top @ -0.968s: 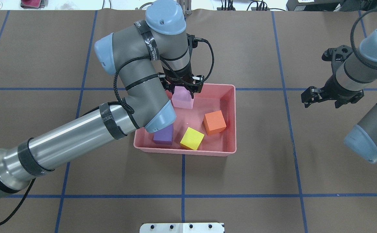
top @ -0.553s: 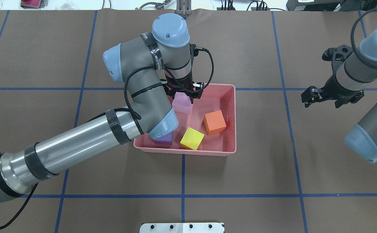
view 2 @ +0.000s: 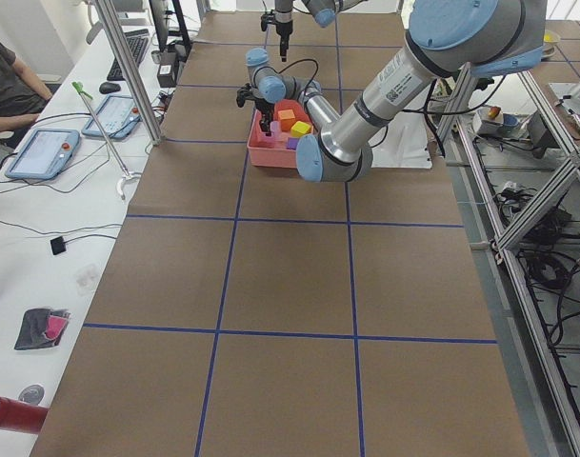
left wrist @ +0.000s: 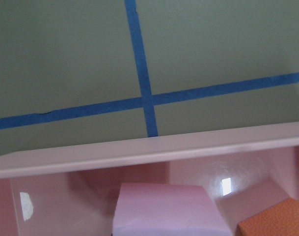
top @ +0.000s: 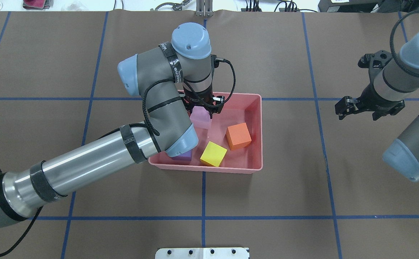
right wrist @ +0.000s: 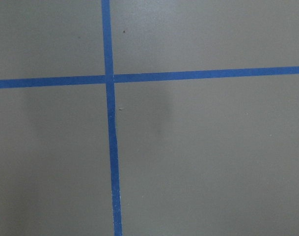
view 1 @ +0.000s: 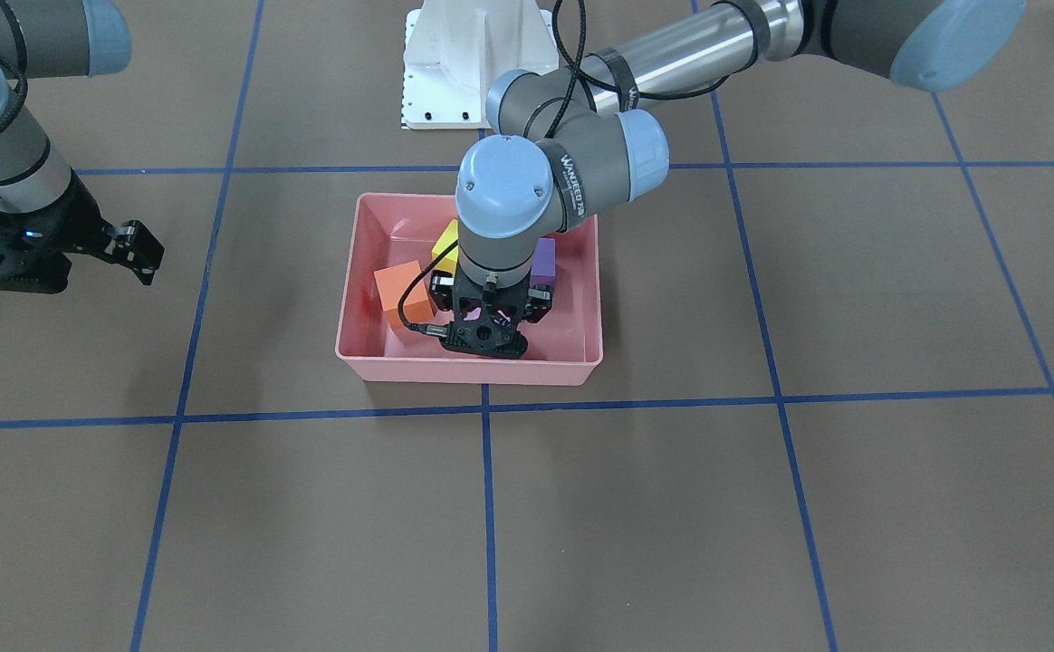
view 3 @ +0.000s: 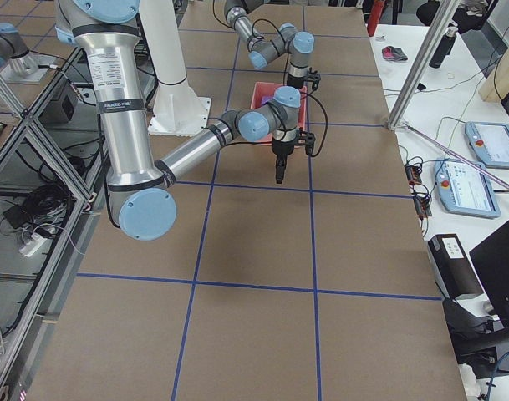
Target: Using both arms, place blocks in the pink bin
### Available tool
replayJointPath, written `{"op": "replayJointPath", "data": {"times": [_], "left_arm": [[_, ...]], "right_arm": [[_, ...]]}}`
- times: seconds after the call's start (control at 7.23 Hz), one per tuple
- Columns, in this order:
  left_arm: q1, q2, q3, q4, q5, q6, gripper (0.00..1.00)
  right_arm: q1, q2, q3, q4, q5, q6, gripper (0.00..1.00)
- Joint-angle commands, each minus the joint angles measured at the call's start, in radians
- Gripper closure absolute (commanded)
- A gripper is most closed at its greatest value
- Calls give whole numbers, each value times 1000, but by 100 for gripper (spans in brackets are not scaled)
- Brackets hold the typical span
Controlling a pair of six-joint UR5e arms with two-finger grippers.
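Pink bin point(top: 261, 144): shallow rectangular salmon-pink plastic tray with rounded corners, flat on the table near its middle, beside a crossing of tape lines.
Light pink block point(top: 200, 121): small matte foam cube inside the bin, close to the wall farthest from the robot; gripped at its top, contact with the bin floor not clear.
Orange block point(top: 238, 136): foam cube of the same size, on the bin floor right of centre in the overhead view, apart from the light pink block, near the yellow one.
Yellow block point(top: 213, 154): foam cube on the bin floor by the wall nearest the robot, between the purple and the orange.
Purple block point(top: 183, 155): foam cube in the bin's near left corner, mostly hidden under the left arm's blue cap from overhead; clearer in the front-facing view point(view 1: 543, 261).
Left gripper point(top: 201, 112): black, two-fingered, pointing down into the bin, fingers clamped on the light pink block from either side.
Left arm point(top: 87, 162): grey-silver, reaching over the bin's left wall.
Right gripper point(top: 364, 109): black, fingers spread apart, holding nothing, above bare table well apart from the bin.
Right arm point(top: 393, 81): at the overhead view's right edge.
Table point(top: 267, 201): brown cover, gridded with blue tape lines point(top: 203, 194).
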Motion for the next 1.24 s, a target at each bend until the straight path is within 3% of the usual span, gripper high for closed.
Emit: {"op": "replayJointPath", "data": {"times": [0.0, 0.14, 0.41, 0.55, 0.83, 0.97, 1.11], "left_arm": [[1, 0, 28, -46, -1, 1, 19], [0, 0, 23, -45, -1, 3, 1], [-32, 17, -76, -31, -8, 3, 1], [-66, 78, -194, 23, -31, 5, 1], [-178, 383, -555, 75, -123, 122, 1], [-260, 554, -672, 75, -166, 272, 1], [-380, 686, -713, 73, -238, 429, 1]], "right_arm": [[8, 0, 0, 0, 17, -1, 1], [19, 0, 0, 0, 30, -4, 1], [36, -19, -2, 0, 37, -38, 1], [50, -19, -2, 0, 40, -43, 1], [132, -48, -6, 0, 117, -128, 1], [215, -66, -27, 0, 192, -217, 1], [300, -94, -49, 0, 252, -327, 1]]}}
